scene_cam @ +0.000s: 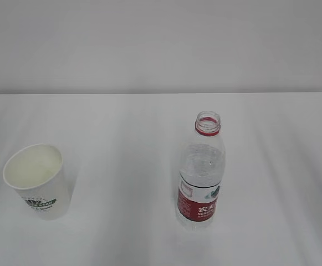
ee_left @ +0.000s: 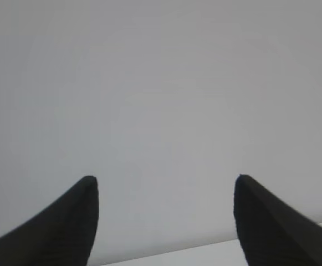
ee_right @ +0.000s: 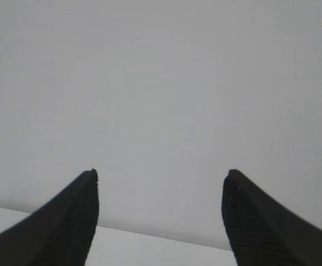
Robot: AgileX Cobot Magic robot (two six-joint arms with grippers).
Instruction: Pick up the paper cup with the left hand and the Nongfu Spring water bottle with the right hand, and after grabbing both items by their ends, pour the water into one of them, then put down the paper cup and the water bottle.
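The paper cup (scene_cam: 37, 181) stands upright on the white table (scene_cam: 122, 144) at the near left, white with a dark green logo, its cream inside showing. To its right stands the Nongfu Spring water bottle (scene_cam: 201, 173), uncapped, with a red neck ring and a red-and-white label. I cannot make out the water level through its clear wall. Neither arm shows in the exterior view. My left gripper (ee_left: 166, 180) is open, with only the grey wall between its dark fingers. My right gripper (ee_right: 161, 173) is open too and holds nothing.
A plain grey wall (scene_cam: 161, 44) rises behind the table's far edge. Each wrist view shows that wall and a thin strip of the table's edge (ee_right: 149, 249) at the bottom.
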